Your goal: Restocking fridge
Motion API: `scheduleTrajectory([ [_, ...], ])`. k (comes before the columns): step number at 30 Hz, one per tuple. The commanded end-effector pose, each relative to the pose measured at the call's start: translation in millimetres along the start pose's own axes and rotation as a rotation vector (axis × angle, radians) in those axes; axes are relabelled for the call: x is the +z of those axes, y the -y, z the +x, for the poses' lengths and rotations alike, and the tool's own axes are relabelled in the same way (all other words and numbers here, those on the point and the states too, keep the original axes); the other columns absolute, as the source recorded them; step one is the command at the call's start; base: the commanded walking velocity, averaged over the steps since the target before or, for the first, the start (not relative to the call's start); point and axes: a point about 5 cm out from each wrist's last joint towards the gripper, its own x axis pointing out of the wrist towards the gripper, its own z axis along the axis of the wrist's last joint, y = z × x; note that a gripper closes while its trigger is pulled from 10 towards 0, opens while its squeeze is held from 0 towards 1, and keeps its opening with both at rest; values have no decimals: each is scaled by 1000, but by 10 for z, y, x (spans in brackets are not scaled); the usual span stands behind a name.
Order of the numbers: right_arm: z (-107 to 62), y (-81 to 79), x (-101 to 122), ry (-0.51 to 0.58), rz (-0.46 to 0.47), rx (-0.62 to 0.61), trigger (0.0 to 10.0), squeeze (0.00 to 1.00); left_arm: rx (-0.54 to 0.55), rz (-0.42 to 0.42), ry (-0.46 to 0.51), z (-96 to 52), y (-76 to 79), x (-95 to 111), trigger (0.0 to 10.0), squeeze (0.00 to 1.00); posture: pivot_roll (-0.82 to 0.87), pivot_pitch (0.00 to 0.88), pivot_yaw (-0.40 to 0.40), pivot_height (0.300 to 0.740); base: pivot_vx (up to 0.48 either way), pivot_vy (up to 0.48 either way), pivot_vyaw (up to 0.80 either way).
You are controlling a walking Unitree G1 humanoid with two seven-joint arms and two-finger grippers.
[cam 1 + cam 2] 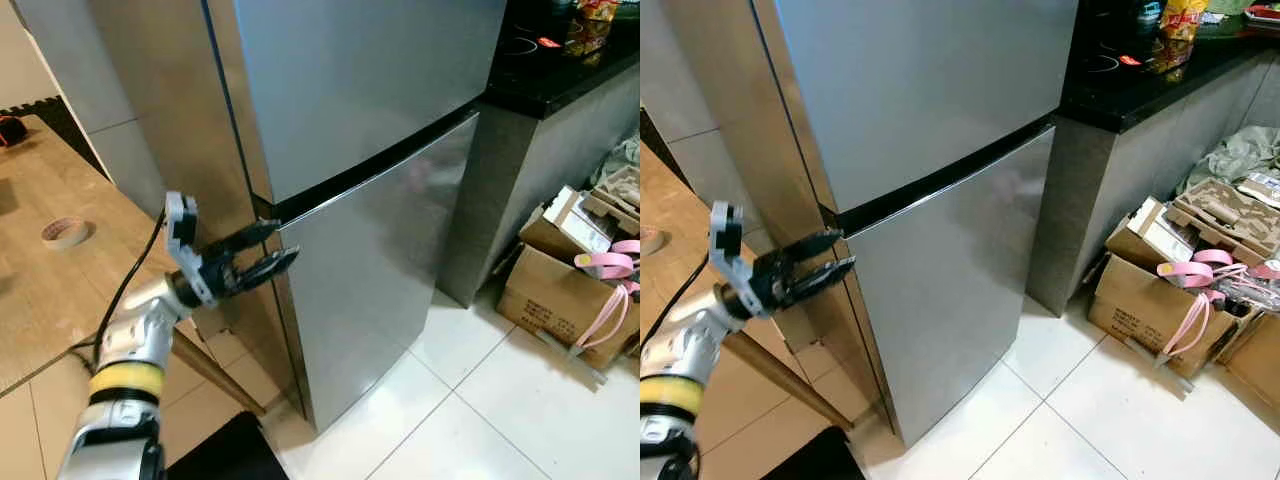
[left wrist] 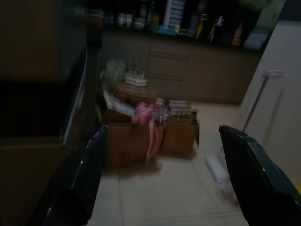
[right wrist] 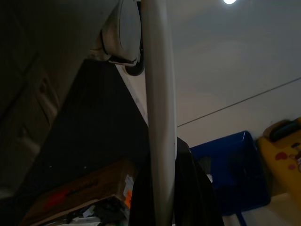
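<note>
Standing closed in the middle of the scene is a tall silver fridge [image 1: 370, 150], its upper and lower doors split by a dark gap that slopes across the front. To its right runs a black counter [image 1: 560, 75] with bright packets [image 1: 1180, 18] at its far end. On the white tiled floor [image 1: 480, 410] below the counter sit cardboard boxes [image 1: 1145, 290], with pink straps [image 1: 1200, 275] draped over them. To the left of the fridge lies a wooden surface [image 1: 40, 270] carrying a roll of tape [image 1: 65, 232].

At the left edge of the fridge, level with the gap between the doors, the left gripper [image 1: 258, 256] reaches in with its two black fingers slightly apart and empty; the tips are at the door edge, though whether they touch it cannot be told. The left wrist view is dim and blurred, showing both fingers [image 2: 80, 179] spread wide with the boxes beyond.

The right wrist view is dark, with a pale pole [image 3: 159, 117] and a blue object [image 3: 230, 174]; I cannot tell how the right gripper's fingers stand
</note>
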Motion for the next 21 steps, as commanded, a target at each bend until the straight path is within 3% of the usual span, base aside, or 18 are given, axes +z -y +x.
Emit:
scheduleTrajectory([
  [1,1,-5,9,7,6,3,10000,0,54,44,-82,-108,-44,-22,10000,0,-85,6,55,740,0,0,0],
  [6,3,-9,33,11,0,5,10000,0,155,80,-109,-193,-119,-4,10000,0,-78,1,52,740,0,0,0],
  [7,4,-12,45,13,-2,7,10000,0,252,139,-143,-218,-182,-15,10000,0,-78,1,52,740,0,0,0],
  [10,5,-14,51,14,-3,8,10000,0,320,172,-118,-185,-224,6,10000,0,-78,1,52,740,0,0,0],
  [11,5,-15,54,15,-3,9,10000,0,360,187,-64,-91,-241,30,10000,953,-78,1,52,740,0,0,0],
  [13,5,-16,55,15,-2,9,10000,0,367,191,-51,-45,-243,25,10000,1000,-78,1,52,740,0,0,0],
  [21,5,-23,33,12,9,9,10000,0,384,193,-32,146,-239,-71,10000,1000,-88,21,60,740,0,0,0],
])
